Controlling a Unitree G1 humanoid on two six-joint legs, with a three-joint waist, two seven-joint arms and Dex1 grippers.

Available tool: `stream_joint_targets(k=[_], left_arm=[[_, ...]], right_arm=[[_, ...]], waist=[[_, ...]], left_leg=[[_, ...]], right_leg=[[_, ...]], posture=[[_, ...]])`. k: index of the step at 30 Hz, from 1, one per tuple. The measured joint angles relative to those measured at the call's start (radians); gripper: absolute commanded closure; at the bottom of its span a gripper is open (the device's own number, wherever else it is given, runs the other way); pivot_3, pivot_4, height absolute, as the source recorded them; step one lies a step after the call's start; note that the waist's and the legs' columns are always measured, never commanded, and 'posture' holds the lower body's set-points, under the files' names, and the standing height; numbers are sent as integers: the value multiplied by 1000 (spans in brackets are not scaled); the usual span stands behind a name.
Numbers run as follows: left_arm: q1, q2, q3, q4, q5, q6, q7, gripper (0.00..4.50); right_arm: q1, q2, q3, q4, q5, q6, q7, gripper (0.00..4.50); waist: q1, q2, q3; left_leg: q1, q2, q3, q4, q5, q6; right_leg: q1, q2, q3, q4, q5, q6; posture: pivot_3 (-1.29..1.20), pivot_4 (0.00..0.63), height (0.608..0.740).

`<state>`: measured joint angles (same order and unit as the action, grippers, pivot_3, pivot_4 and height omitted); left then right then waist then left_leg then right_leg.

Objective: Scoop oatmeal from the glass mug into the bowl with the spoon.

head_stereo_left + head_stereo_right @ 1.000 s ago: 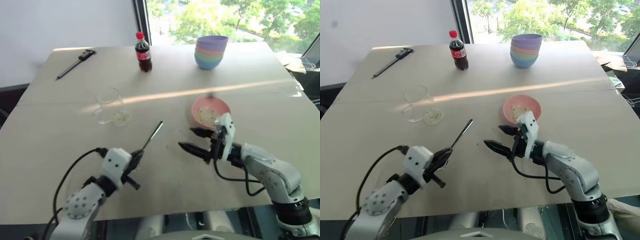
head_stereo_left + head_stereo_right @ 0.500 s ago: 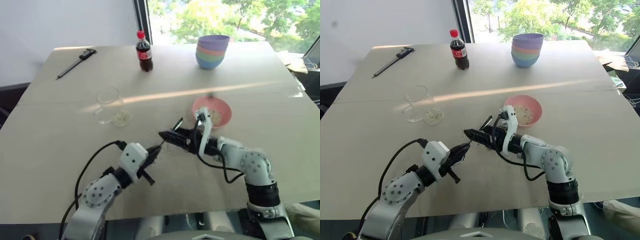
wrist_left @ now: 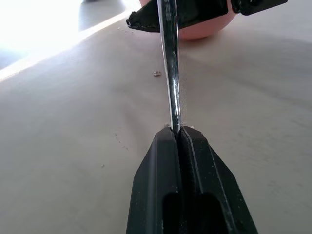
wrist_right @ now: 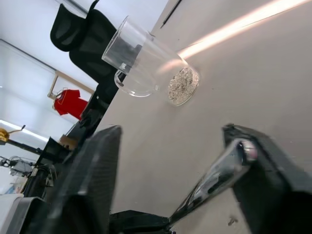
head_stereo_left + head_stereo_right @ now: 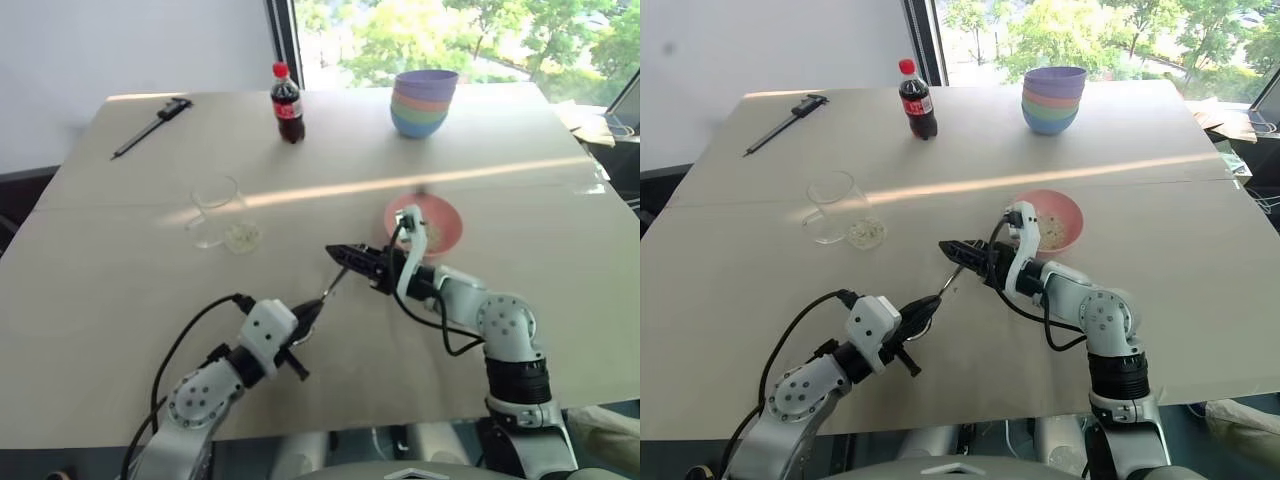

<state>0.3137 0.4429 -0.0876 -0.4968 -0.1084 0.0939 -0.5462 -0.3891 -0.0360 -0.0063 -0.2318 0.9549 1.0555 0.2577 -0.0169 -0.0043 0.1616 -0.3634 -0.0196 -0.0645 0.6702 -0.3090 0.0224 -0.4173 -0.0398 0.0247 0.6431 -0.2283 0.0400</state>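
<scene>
We see the left gripper [image 3: 178,134] clamped on the spoon [image 5: 334,283] handle. The right gripper [image 5: 352,258] is apart around the spoon head, with open surface [image 5: 120,270] around. The bowl [image 5: 445,228] sits near the right arm, far from any edge.

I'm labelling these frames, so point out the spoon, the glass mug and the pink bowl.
spoon [image 3: 169,73], left wrist view, middle of its handle.
glass mug [image 5: 830,205], right eye view, its clear side wall.
pink bowl [image 5: 1072,215], right eye view, its right rim.

Around the glass mug [image 5: 214,208] the counter [image 5: 120,270] is open toward me; behind it stand the cola bottle [image 5: 287,104] and black tool [image 5: 150,127].
</scene>
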Motion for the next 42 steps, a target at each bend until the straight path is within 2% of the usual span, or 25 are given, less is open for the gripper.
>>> stream_joint_targets(k=[4, 18, 19, 20, 23, 28, 33, 38, 42], left_arm=[[1, 0, 0, 10, -1, -14, 0, 4500], [4, -5, 5, -8, -15, 20, 11, 4500], [5, -5, 6, -15, -16, 32, 14, 3839], [7, -5, 9, -18, -15, 42, 22, 3543], [13, -12, 33, -18, -17, 48, 34, 2207], [39, -42, 97, -39, -69, 48, 58, 2207], [6, -115, 276, -66, -92, 75, 203, 2207], [-77, -164, 366, -47, -25, 70, 358, 2207], [-139, -138, 398, 26, 37, 72, 412, 2207]], right_arm=[[0, -8, 0, 0, 0, 9, 4, 4485], [0, -11, -2, 1, 10, 10, 11, 4485], [0, -11, -2, 3, 10, 10, 11, 4500], [0, -10, -2, 4, 10, 10, 10, 4500], [-3, -5, -5, 7, 12, 10, 6, 4500], [-19, 3, -14, 15, 17, 18, -10, 4500], [-40, 0, -50, 23, 31, 39, -37, 4500], [-89, 20, -102, 56, 51, 58, -105, 4500], [-119, 30, -122, 57, 71, 69, -133, 4500]], waist=[[0, 0, 0], [0, 0, 0], [-1, 0, 0], [-1, 0, 0], [-1, 0, 0], [0, 0, 0], [2, 0, 0], [2, 0, 0], [1, 0, 0]], left_leg=[[0, 0, 0, 0, 0, 0], [1, 0, 0, 0, 0, 0], [1, 1, 0, 0, 0, 0], [1, 1, 0, 0, 0, 0], [1, 1, 0, 0, 0, 0], [0, 1, 0, 0, 0, 0], [0, 1, -1, 0, 0, 0], [0, 0, -1, 0, 0, 0], [0, -1, 0, 0, 0, 0]], right_leg=[[0, 0, 0, 0, 0, 0], [0, 0, 0, 0, 0, 0], [0, 0, 0, 0, 0, 0], [0, 0, 0, 0, 0, 0], [0, 0, 0, 0, 0, 0], [0, -1, 0, 0, 0, 0], [0, -3, -1, 0, 0, 0], [0, 0, 0, 0, 0, 0], [0, 0, 0, 0, 0, 0]], posture=[[0, 150, 740], [0, 150, 740], [0, 150, 740], [0, 150, 740], [0, 150, 740], [0, 150, 740], [0, 150, 740], [0, 150, 740], [0, 150, 740]])
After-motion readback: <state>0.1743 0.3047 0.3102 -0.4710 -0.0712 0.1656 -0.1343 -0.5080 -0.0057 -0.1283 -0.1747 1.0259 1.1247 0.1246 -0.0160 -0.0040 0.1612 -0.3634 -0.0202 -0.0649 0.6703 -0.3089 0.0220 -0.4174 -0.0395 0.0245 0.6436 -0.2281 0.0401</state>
